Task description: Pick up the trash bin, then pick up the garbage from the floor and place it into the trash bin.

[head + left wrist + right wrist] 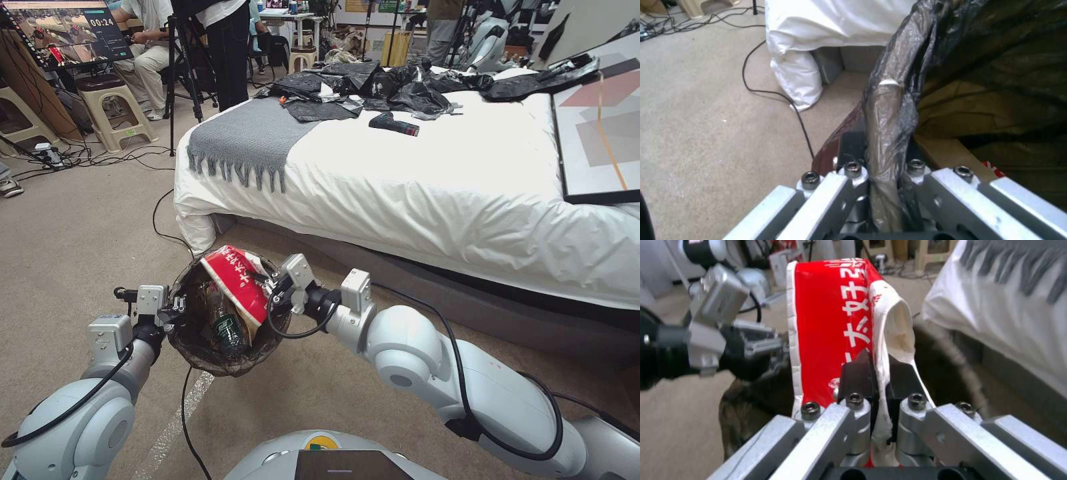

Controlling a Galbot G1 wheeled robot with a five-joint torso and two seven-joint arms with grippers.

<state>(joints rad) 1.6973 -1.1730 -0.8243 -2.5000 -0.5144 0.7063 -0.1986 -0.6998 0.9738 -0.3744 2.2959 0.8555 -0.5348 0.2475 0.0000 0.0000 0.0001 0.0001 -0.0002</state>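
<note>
Two grippers meet at the trash bin (223,320) in the head view: the left gripper (175,308) grips its rim on the robot's left, holding it over the beige carpet floor (80,240) just beside the white bed (427,180), while the right gripper (268,288) holds a red-and-white packet (235,280) slanting across the bin's mouth above a green-labelled bottle (229,330). From the left wrist, the fingers (852,150) are clamped narrowly on the bag-covered rim (885,110), with bare carpet and a black cable (773,90) beside. From the right wrist, the fingers (857,373) pinch the packet's white edge, its long axis running away from the camera.
</note>
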